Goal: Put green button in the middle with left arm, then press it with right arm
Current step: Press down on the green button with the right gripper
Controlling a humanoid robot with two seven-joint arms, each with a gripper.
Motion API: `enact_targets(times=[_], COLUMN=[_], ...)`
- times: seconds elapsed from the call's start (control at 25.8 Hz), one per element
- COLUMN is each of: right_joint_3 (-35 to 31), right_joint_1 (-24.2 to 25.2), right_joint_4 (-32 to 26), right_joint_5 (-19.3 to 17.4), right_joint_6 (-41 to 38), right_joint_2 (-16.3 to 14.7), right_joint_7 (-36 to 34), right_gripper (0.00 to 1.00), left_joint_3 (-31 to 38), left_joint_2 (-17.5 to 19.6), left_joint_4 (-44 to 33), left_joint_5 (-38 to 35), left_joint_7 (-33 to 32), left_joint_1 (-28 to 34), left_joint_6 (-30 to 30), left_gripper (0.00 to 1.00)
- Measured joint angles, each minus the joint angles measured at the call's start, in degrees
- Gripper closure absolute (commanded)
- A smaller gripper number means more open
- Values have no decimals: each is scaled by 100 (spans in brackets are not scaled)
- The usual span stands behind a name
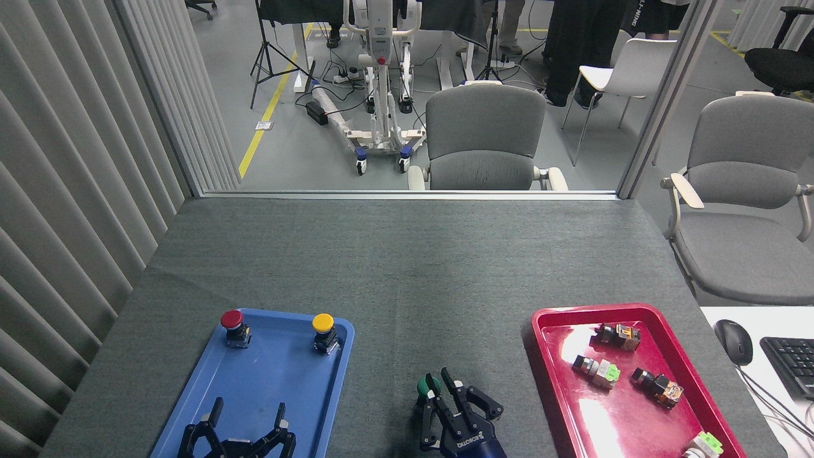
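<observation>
Green button (425, 386) on grey cloth (407, 267) between blue tray (210, 388) and red tray (699, 388), half hidden by my right gripper (448, 401), fingers drawn together over it, contact unclear, my left gripper (245, 423) spread open, cut off at near edge.

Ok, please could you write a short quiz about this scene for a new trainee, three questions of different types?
1. True or false: the dark-green round-capped push-button stands inside the blue plastic tray.
2. Which gripper is over that green button? A) left gripper B) right gripper
3. Fill in: the blue tray holds a red-capped button and a ____-capped button.

Key
1. False: it stands on the dark grey woven table cloth, between the blue tray and the red plastic tray.
2. B; its fingers partly cover the cap. Whether they press it cannot be seen.
3. yellow
</observation>
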Motion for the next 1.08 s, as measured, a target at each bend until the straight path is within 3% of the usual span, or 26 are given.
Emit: enact_targets(times=[0.89, 1.05, 1.08], right_joint_3=[97, 97, 95], right_joint_1=[46, 78, 85], right_joint_4=[218, 189, 161], right_joint_5=[81, 68, 58], right_joint_6=[33, 33, 33], right_joint_2=[86, 83, 82], right_joint_7=[274, 243, 226], right_gripper=[100, 89, 74], left_joint_3=[6, 14, 17], left_joint_2=[38, 32, 32], left_joint_4=[68, 64, 61], left_joint_5=[113, 113, 113], left_joint_7=[2, 3, 3], left_joint_1=[0, 0, 0], left_joint_6=[0, 0, -8], left_gripper=[0, 0, 0])
